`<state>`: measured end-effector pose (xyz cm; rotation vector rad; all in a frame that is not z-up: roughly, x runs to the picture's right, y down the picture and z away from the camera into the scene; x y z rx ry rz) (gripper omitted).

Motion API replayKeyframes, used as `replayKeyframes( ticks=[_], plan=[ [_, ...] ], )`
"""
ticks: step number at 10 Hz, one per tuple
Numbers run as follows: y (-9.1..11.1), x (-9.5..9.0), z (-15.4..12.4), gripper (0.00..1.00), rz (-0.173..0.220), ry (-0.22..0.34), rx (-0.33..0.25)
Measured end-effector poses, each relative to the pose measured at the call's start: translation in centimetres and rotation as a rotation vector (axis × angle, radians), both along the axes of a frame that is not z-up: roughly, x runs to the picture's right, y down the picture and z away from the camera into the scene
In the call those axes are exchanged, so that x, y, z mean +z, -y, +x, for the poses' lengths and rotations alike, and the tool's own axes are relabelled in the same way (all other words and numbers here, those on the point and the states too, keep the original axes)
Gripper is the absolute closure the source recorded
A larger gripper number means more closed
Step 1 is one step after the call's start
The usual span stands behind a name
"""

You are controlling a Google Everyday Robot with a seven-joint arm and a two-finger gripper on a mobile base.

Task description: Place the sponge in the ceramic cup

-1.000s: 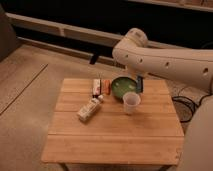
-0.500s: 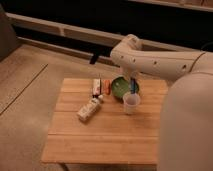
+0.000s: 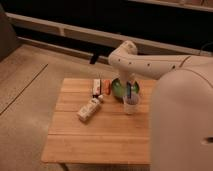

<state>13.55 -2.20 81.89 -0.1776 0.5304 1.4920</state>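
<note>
The ceramic cup (image 3: 131,106), a pale tapered tumbler, stands upright on the wooden table (image 3: 100,135) toward its right side. Directly above it hangs my gripper (image 3: 130,89), reaching down from the white arm that comes in from the right. The gripper is shut on the sponge (image 3: 129,92), a narrow blue strip held on end. The sponge's lower end sits at about the cup's rim. Whether it touches the cup is unclear.
A green bowl (image 3: 118,88) sits just behind and left of the cup. A beige carton (image 3: 90,110) lies at the table's middle, with a white-and-red packet (image 3: 97,86) and an orange item (image 3: 106,86) behind it. The arm's bulky white body (image 3: 182,120) covers the table's right side.
The arm has swung closer, and its body now hides more of the table's right side. The gripper with the sponge has come down over the cup.
</note>
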Motion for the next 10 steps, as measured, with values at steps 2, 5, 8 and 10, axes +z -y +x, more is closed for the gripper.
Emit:
replayKeyframes(
  ticks=[2,5,8,10],
  plan=[
    [-0.8,0.0,0.4,0.97,-0.023,-0.008,-0.01],
    [-1.7,-0.6,0.5,0.69,-0.049,-0.015,-0.015],
    [-2.2,-0.9,0.4,0.55,-0.069,-0.008,-0.019],
    [-2.2,-0.9,0.4,0.55,-0.069,-0.008,-0.019]
  ],
)
